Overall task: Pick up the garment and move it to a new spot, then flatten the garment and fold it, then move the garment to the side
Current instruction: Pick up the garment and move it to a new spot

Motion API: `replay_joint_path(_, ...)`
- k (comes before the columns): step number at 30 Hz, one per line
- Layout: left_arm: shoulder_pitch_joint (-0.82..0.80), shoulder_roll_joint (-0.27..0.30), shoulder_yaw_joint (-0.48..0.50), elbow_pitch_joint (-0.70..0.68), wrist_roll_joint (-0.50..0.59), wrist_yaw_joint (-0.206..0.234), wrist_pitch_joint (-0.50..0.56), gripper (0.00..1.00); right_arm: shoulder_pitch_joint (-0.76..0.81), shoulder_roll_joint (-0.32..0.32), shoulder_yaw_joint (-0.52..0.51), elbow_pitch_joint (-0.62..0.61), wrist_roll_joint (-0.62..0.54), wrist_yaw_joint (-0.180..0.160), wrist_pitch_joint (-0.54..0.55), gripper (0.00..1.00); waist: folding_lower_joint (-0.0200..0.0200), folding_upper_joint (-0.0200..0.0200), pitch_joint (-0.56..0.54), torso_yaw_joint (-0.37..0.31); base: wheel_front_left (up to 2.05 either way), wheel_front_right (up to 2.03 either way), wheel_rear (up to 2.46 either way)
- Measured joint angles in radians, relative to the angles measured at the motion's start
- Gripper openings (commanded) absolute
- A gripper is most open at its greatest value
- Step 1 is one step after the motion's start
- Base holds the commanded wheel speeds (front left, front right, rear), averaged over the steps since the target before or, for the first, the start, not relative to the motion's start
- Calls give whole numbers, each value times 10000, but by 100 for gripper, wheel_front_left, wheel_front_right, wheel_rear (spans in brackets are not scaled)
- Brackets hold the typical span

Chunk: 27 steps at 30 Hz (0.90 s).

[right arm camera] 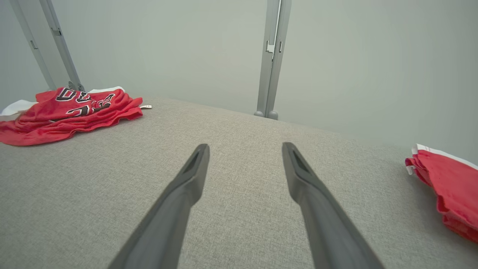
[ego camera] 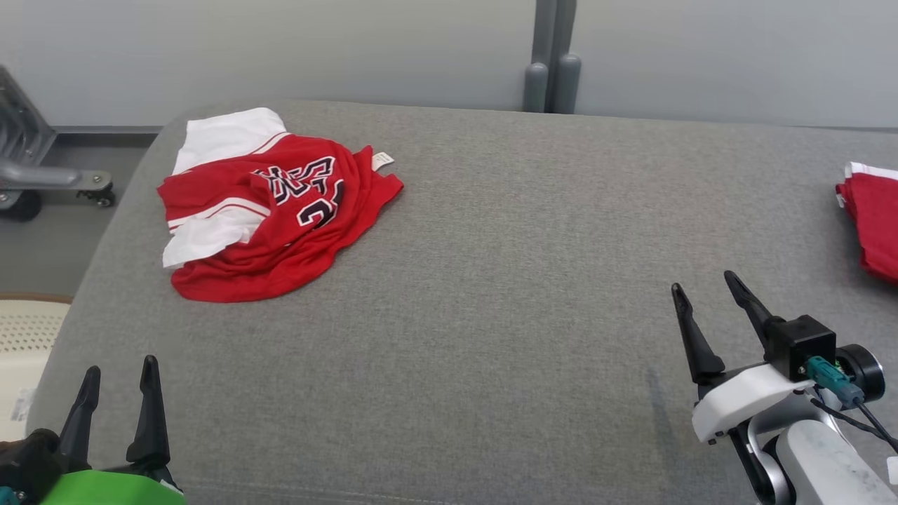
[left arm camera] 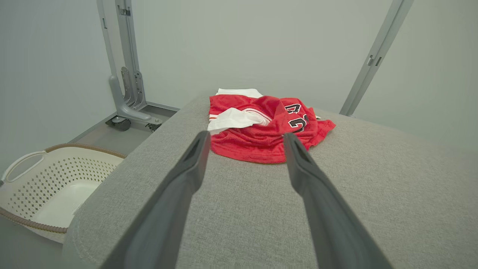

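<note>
I've got the grey cushion [ego camera: 491, 280] stretching beneath me. The crumpled red jersey [ego camera: 280, 231] lies well ahead of my left gripper [ego camera: 120, 365]. A second red garment [ego camera: 873, 224] sits beyond and right of my right gripper [ego camera: 703, 280]. Both sets of fingers are spread wide, holding nothing.

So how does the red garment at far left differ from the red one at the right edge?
The left garment lies crumpled in a heap; the right garment looks compactly stacked. The left garment shows dark lettering and broad white panels; the right garment shows just a thin white edge. Both are red and rest on the grey surface.
</note>
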Motion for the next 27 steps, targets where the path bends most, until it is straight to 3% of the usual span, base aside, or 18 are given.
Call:
replay_joint_path(10,120,161,178,-176,-17,-58,0,100,350,-6,-161,-161,-4,-182,205,100,0,0,-172,1302,0,0,0)
replay_joint_path(18,232,249,169,-460,-217,-297,38,100,349,-63,-221,-633,-69,-261,485,100,0,0,107,1525,0,0,0)
replay_joint_path(23,-335,362,-136,-529,-1089,-746,1062,100,197,-293,-247,-1070,-249,-261,786,100,0,0,572,1508,0,0,0)
replay_joint_path(27,-2057,1133,-244,-100,-1770,-819,3149,100,-411,-523,-190,-1494,-510,-236,1051,100,0,0,1171,1407,0,0,0)
